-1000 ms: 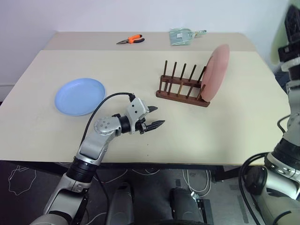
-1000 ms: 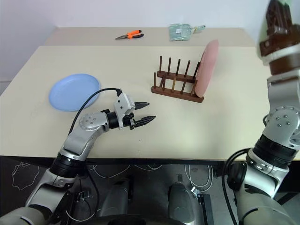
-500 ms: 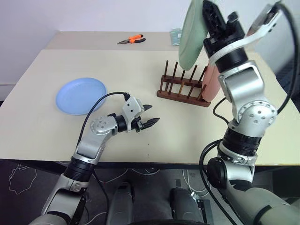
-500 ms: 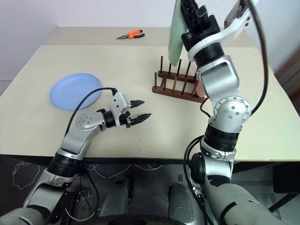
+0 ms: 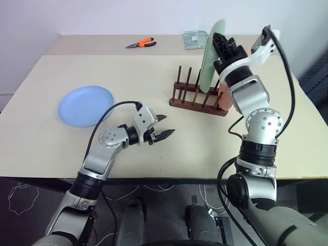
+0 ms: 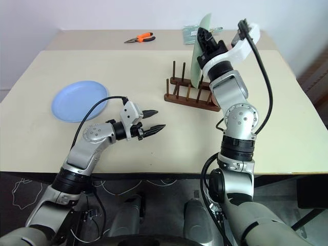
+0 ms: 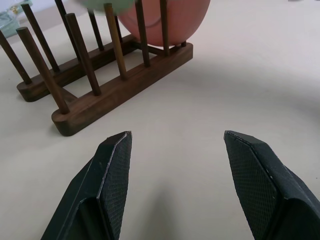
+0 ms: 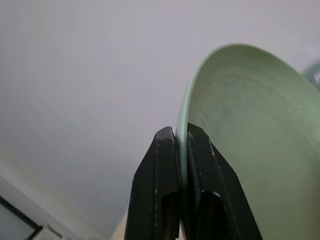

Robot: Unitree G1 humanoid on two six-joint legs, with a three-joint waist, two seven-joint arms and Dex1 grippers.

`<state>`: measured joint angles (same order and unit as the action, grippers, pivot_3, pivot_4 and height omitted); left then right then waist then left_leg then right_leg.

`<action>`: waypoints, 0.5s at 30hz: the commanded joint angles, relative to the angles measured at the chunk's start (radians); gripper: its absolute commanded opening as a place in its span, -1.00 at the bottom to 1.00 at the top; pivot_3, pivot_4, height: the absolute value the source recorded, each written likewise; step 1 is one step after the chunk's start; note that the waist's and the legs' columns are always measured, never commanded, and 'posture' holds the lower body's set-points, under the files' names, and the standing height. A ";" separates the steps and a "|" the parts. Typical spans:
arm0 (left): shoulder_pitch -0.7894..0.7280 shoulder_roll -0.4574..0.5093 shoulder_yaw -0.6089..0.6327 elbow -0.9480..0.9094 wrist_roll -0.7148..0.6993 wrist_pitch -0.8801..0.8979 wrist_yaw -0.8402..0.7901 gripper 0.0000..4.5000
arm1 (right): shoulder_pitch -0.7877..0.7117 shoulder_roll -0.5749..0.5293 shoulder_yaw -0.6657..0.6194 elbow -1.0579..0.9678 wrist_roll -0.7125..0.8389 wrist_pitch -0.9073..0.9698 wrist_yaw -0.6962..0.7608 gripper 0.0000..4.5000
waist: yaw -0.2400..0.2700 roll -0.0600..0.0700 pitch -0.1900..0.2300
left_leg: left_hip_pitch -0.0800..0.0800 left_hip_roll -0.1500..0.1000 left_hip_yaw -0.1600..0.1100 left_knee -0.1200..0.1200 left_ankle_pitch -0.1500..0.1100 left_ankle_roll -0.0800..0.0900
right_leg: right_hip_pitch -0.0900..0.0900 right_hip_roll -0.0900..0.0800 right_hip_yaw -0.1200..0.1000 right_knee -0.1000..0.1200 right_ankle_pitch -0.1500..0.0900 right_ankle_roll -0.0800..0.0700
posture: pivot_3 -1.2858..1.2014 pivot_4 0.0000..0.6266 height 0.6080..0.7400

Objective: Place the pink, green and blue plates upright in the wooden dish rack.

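A pale beige table (image 5: 215, 138) with a smooth matte top spans the head view. At the left of the frame, the blue plate (image 5: 86, 105), round, shallow and matte, lies flat on the table by itself.

At the upper centre, near the far edge, lie orange-handled pliers (image 5: 140, 43). To their right sits a small clear packet (image 5: 195, 39) with something pale green inside.

Below centre, the left gripper (image 5: 165, 126) hovers low over bare table, its two black fingers spread apart with nothing between them. It points toward the rack, well apart from it. In its wrist view the fingers have a fine cross-hatched texture.

Right of centre stands the wooden dish rack (image 5: 199, 95), dark brown, with two base rails and two rows of thin round upright pegs. The pink plate (image 7: 165, 20) stands on edge in the slot at the rack's right end, largely hidden in the head view behind the right arm.

Just above the rack, the right gripper (image 5: 219, 45) is clamped on the rim of the green plate (image 5: 212, 54). The plate is held on edge, nearly upright, its lower rim down among the pegs just left of the pink plate. Whether it touches the rack cannot be told.
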<state>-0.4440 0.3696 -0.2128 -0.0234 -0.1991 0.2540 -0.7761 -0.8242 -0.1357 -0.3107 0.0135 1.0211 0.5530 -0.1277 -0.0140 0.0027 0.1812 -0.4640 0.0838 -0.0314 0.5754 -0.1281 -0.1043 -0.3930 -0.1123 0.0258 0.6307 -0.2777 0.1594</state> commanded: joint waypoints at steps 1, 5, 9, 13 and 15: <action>-0.002 -0.001 0.018 -0.037 -0.002 -0.017 0.005 0.34 | -0.048 -0.011 0.008 0.037 -0.043 -0.002 0.033 -0.56 | 0.000 0.000 0.000 | 0.000 0.000 0.000 0.000 0.000 0.000 | 0.000 0.000 0.000 0.000 0.000 0.000 | 0.03 -0.52 1.00; 0.003 -0.003 0.020 -0.042 -0.002 -0.015 0.011 0.34 | -0.064 -0.046 0.049 0.050 -0.161 -0.033 0.073 0.25 | 0.000 0.000 0.000 | 0.000 0.000 0.000 0.000 0.000 0.000 | -0.001 0.000 0.000 0.000 0.000 0.000 | 0.03 -0.52 1.00; 0.008 -0.004 0.018 -0.046 -0.005 -0.015 0.017 0.34 | -0.076 -0.079 0.088 0.054 -0.282 -0.090 0.129 0.47 | 0.000 0.000 0.000 | 0.000 0.000 0.000 0.000 0.000 0.000 | -0.001 0.000 0.000 0.000 0.000 0.000 | 0.03 -0.52 1.00; 0.010 -0.006 0.017 -0.048 -0.005 -0.014 0.020 0.34 | -0.088 -0.115 0.094 0.053 -0.346 -0.103 0.177 0.47 | 0.001 0.000 0.000 | -0.001 0.000 0.000 0.000 0.000 0.000 | -0.001 0.000 0.000 0.000 0.000 0.000 | 0.03 -0.52 1.00; 0.008 -0.008 0.017 -0.045 -0.005 -0.014 0.020 0.34 | -0.086 -0.139 0.086 0.053 -0.372 -0.110 0.197 0.59 | 0.002 0.000 0.000 | -0.001 0.000 0.000 0.000 0.000 0.000 | -0.001 0.000 0.000 0.000 0.000 0.000 | 0.03 -0.52 1.00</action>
<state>-0.4348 0.3645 -0.2121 -0.0369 -0.1989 0.2538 -0.7580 -0.8835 -0.2522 -0.2116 0.0922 0.6711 0.4719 0.0492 -0.0120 0.0028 0.1813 -0.4646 0.0838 -0.0313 0.5753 -0.1282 -0.1043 -0.3939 -0.1123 0.0258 0.6306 -0.2780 0.1590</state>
